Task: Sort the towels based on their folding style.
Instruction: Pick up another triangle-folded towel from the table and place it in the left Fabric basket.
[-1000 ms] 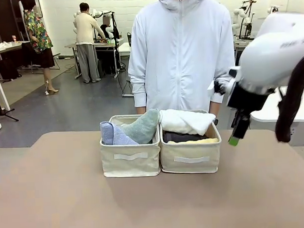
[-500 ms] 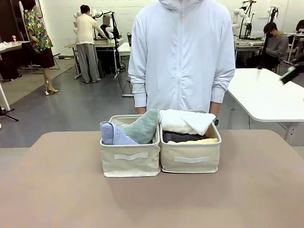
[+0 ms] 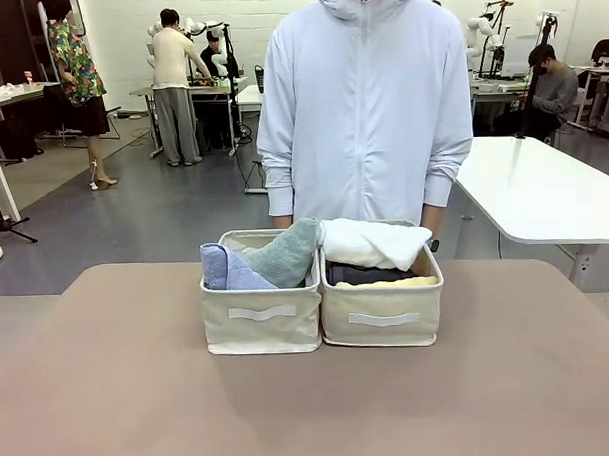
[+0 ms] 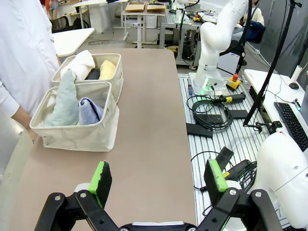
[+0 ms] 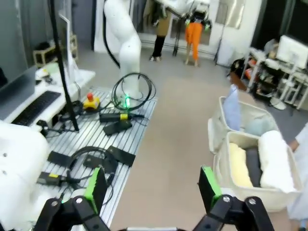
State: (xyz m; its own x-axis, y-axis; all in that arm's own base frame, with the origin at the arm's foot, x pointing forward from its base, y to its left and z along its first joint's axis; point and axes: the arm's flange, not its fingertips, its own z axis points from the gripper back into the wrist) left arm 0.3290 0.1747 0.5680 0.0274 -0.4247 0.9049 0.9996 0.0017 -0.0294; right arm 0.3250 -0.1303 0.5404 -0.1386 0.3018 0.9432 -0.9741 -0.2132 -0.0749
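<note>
Two beige bins stand side by side at the middle of the table (image 3: 110, 395). The left bin (image 3: 261, 330) holds two folded towels, one light blue (image 3: 223, 269) and one sage-green (image 3: 285, 254). In the right bin (image 3: 383, 330) lie rolled towels: white (image 3: 370, 244) on top, dark grey (image 3: 361, 274) and yellow (image 3: 386, 282) under it. My left gripper (image 4: 159, 175) is open and empty, well back from the bins (image 4: 77, 137) over the table's end. My right gripper (image 5: 152, 186) is open and empty too, off the table's side, with the bins (image 5: 250, 192) to its right.
A person in a white jacket (image 3: 365, 106) stands right behind the bins. Cables (image 4: 211, 113) and an arm's white base (image 4: 211, 43) sit on the slatted platform beside the table. A white table (image 3: 543, 195) stands at the back right.
My right arm, which hung beside the right bin a second ago, has swung off to the right and out of the front view. The bins and towels have not moved.
</note>
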